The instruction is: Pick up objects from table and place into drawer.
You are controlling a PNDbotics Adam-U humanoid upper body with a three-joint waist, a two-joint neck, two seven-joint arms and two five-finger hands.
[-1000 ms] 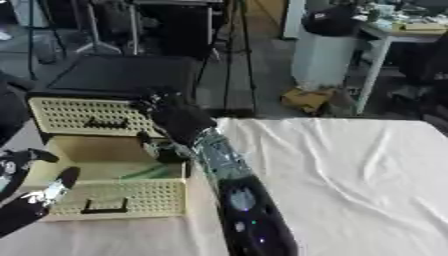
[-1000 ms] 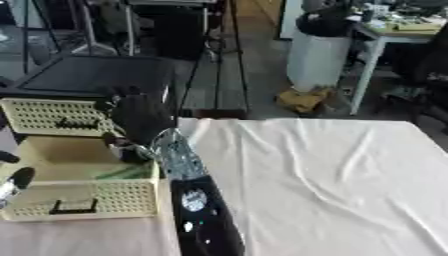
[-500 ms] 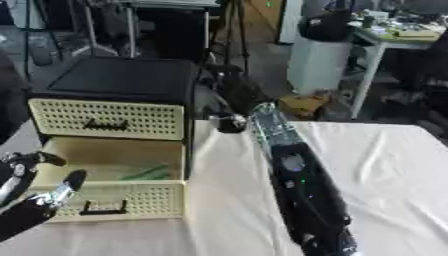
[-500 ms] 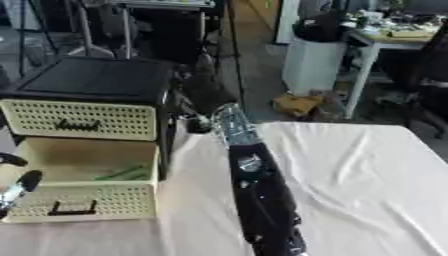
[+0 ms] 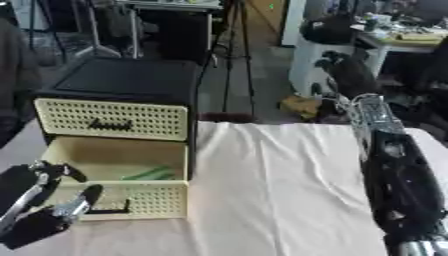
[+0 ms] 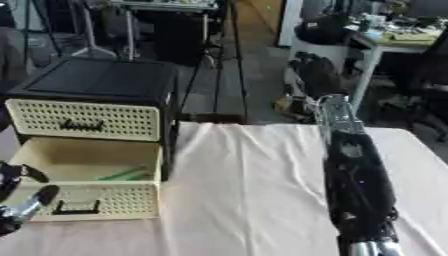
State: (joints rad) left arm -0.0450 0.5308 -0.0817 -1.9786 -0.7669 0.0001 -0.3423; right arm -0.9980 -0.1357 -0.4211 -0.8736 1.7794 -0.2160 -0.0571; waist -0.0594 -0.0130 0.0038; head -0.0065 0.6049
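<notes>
Cream cloth, wrinkled, covers the tabletop (image 5: 271,200) in front of you. At its left edge stands a black-framed drawer cabinet (image 5: 122,82) with two cream perforated drawers: upper drawer (image 5: 109,119) closed, lower drawer (image 5: 114,187) pulled out toward you. Inside the lower drawer a green object (image 5: 150,174) lies near the right wall; its kind cannot be made out. Your right arm (image 5: 389,170) stretches up the right side of the cloth, and your right hand (image 5: 346,72) is raised past the tabletop's far edge, well apart from the cabinet; whether its fingers are apart or curled cannot be told. Your left hand (image 5: 39,207) shows at the lower left corner, just in front of the open drawer, fingers spread and holding nothing.
</notes>
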